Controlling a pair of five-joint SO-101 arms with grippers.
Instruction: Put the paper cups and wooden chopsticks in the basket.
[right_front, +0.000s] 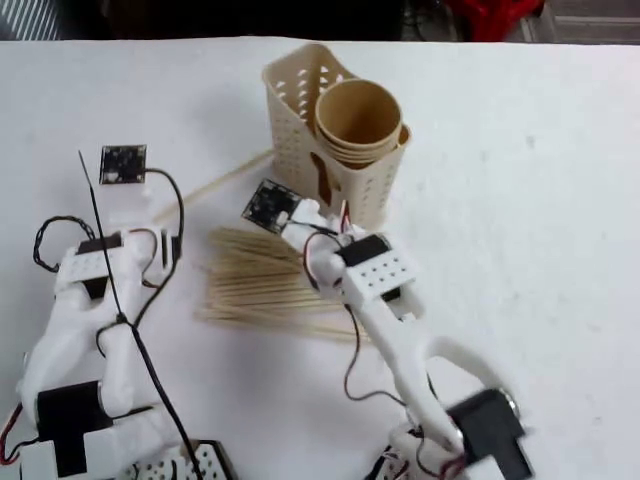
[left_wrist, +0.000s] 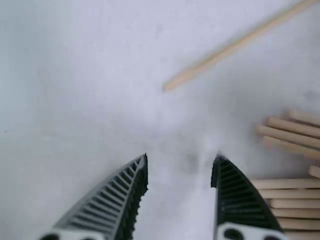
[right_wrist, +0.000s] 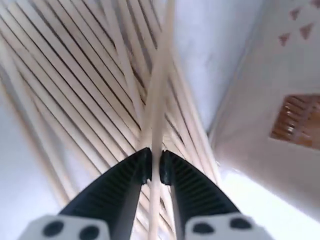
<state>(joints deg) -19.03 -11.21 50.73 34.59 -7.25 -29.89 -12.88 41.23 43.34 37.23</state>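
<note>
High view: basket (right_front: 300, 100) upright, paper cups (right_front: 358, 120) nested inside. Your risk: long held chopstick (right_wrist: 161, 90) pivots in narrow pinch, snags basket wall or drags chopstick pile (right_front: 260, 285). Pile lies under right gripper (right_wrist: 155, 167), basket just beside. Left gripper (left_wrist: 180, 165) wide, empty; pile edge beside it, stray chopstick (left_wrist: 240, 42) ahead.

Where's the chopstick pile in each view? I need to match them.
High view: chopstick pile mid-table, in front of the basket.
Left wrist view: pile ends beside the open left gripper.
Right wrist view: spread under the right gripper, which pinches one chopstick.
Shared landmark: basket, high and right wrist views.
</note>
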